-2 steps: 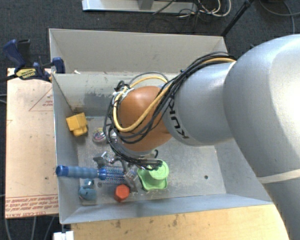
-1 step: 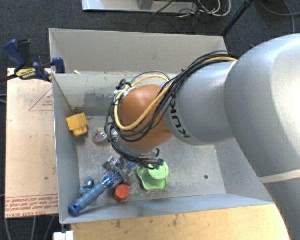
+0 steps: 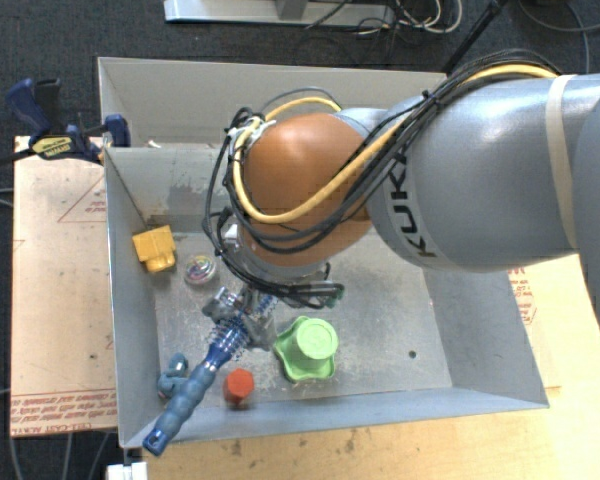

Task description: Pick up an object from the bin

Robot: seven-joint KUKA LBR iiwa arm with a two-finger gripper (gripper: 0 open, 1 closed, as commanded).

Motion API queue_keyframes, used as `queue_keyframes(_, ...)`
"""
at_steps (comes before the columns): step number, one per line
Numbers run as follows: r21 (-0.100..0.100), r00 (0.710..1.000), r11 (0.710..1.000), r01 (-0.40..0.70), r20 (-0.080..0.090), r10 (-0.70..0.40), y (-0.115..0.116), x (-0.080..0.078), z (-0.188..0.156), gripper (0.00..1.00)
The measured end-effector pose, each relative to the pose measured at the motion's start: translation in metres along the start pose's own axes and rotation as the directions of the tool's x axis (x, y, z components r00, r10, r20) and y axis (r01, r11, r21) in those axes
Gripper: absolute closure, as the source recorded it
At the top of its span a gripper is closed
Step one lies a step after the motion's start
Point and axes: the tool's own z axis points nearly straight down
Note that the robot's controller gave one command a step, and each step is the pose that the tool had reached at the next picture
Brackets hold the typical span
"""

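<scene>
Gripper (image 3: 242,308) sat low over the blue-handled tool's (image 3: 195,383) upper end, green cup (image 3: 306,348) just beside, probably positioned for that tool; couldn't tell its opening or hold.

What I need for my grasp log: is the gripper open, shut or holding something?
Gripper: cannot be told; it hangs at the upper end of a long blue tool, left of a green cup.
</scene>
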Motion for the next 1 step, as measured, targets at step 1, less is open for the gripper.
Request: queue_keyframes(1,0.001,1.000,1.000,-0.018,0.001,0.018,0.0116,-0.0062,-0.1044,1.00)
